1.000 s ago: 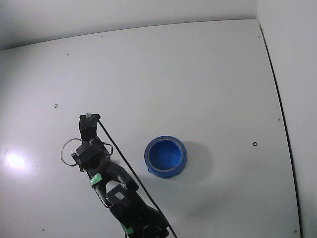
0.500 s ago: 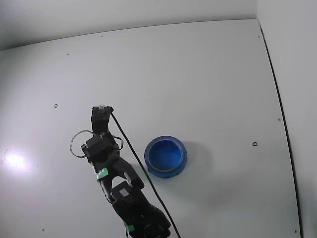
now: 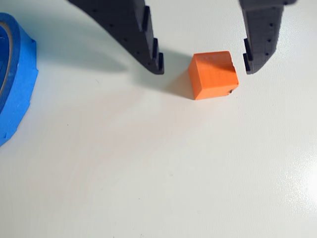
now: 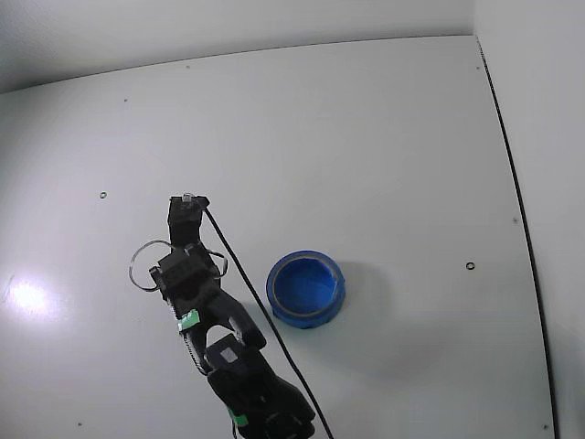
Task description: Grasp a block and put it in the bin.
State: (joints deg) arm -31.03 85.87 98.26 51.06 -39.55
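Wrist view: block (image 3: 213, 75) on tabletop (image 3: 163, 168) btwn half-open jaws, nearer the 3 o'clock tip, untouched; bin (image 3: 15, 84) at 9 o'clock, well apart.

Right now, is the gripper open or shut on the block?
Open. In the wrist view the gripper straddles the block, which sits on the table with gaps on both sides.

Nothing for you to read here, honestly: no text, labels, brands or numbers on anything in either view. The little green patches on the arm (image 4: 210, 320) look blank or too small to tell.
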